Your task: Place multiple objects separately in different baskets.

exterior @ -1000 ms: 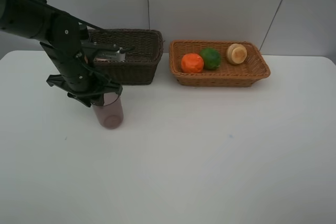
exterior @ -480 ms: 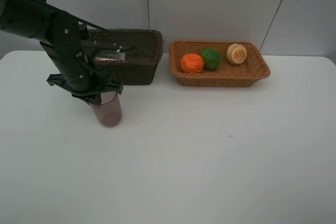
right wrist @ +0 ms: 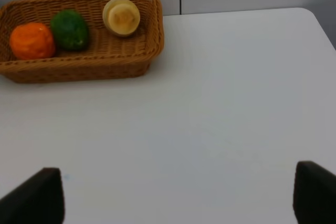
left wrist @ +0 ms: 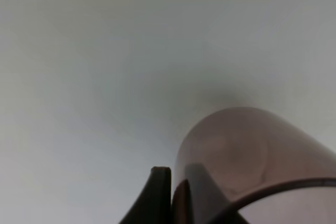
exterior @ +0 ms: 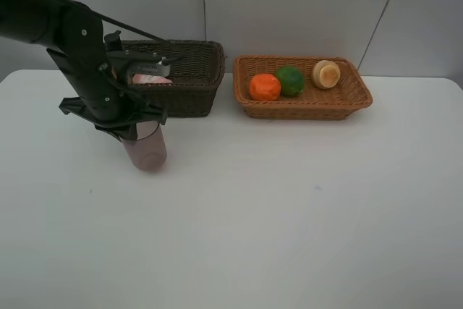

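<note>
My left gripper [exterior: 139, 133] is clenched on the translucent mauve cup [exterior: 145, 148]. In the high view my left arm [exterior: 79, 59] reaches down from the upper left, and the cup hangs below the gripper, upright with a slight tilt, over the white table [exterior: 289, 208] in front of the dark brown basket [exterior: 177, 77]. I cannot tell from these views whether the cup base touches the table. In the left wrist view one dark finger [left wrist: 157, 192] lies against the cup wall [left wrist: 252, 156], and the cup rim crosses the frame close to the lens.

My right gripper [right wrist: 178, 192] is released: its two dark fingertips [right wrist: 37, 195] sit at opposite edges of the right wrist view, wide apart, with only bare table between them. This gripper does not appear in the high view.

Further back, the dark brown basket stands just behind my left arm. A pink item [exterior: 150, 78] shows inside it, partly hidden by the arm, so I cannot identify it further.

To the right of that basket, close beside it but apart, stands the light orange-tan basket [exterior: 347, 103]. It holds three fruits in a row: the orange [exterior: 265, 87] at its left end, the green lime [exterior: 291, 80] touching the orange, and the peach-coloured fruit [exterior: 326, 74] further right, apart from the lime
</note>
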Controlling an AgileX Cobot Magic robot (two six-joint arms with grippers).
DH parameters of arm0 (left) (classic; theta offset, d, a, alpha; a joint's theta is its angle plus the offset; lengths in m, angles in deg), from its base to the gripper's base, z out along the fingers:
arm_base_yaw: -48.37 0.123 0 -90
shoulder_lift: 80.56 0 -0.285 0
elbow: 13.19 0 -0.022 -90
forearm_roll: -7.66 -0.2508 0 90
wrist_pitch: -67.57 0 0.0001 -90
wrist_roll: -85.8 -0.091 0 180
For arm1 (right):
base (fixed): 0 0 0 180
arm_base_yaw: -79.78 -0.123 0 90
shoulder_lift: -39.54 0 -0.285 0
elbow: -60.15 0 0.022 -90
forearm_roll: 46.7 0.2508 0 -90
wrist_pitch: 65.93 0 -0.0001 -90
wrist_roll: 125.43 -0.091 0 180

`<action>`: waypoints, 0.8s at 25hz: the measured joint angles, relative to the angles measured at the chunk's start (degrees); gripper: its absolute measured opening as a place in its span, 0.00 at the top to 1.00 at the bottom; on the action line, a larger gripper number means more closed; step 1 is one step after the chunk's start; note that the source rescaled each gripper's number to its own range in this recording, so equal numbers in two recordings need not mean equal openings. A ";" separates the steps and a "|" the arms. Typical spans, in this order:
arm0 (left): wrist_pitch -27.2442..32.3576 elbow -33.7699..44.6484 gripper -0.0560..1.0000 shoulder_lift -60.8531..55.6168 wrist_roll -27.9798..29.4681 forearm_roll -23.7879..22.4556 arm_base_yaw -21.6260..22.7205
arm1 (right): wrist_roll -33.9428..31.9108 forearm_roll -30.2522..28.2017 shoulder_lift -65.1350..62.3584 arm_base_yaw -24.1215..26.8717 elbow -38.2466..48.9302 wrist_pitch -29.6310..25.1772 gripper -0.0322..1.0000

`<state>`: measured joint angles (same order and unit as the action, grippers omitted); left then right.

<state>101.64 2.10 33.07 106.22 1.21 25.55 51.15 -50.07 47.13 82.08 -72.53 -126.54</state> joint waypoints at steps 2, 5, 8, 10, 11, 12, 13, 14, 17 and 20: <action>3.19 -1.82 0.95 -1.94 0.00 0.19 0.00 | 0.00 0.00 0.00 0.00 0.00 0.00 0.12; 7.57 -6.05 0.95 -3.86 0.00 0.32 -0.05 | 0.00 0.00 0.00 0.00 0.00 0.00 0.12; 10.70 -11.57 0.95 -4.32 0.61 0.37 -0.05 | 0.00 0.00 0.00 0.00 0.00 0.00 0.12; 11.35 -14.80 0.95 -4.37 0.88 0.37 -0.05 | 0.00 0.00 0.00 0.00 0.00 0.00 0.12; 11.37 -16.48 0.95 -4.37 0.95 0.37 -0.05 | 0.00 0.00 0.00 0.00 0.00 0.00 0.12; 11.00 -17.77 0.95 -4.32 1.01 0.30 -0.05 | 0.00 0.00 0.00 0.00 0.00 0.00 0.12; 10.39 -19.24 0.95 -4.12 1.06 0.13 -0.05 | 0.00 0.00 0.00 0.00 0.00 0.00 0.12; 9.69 -20.64 0.95 -3.89 1.07 -0.01 -0.05 | 0.00 0.00 0.00 0.00 0.00 0.00 0.12; 7.65 -23.94 0.95 -2.08 1.07 -0.78 -0.05 | 0.00 0.00 0.00 0.00 0.00 0.00 0.12; 6.61 -25.68 0.95 0.11 1.07 -1.84 -0.05 | 0.00 0.00 0.00 0.00 0.00 0.00 0.12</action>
<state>108.25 -23.58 33.18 107.30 -0.62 25.50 51.15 -50.07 47.13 82.08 -72.53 -126.54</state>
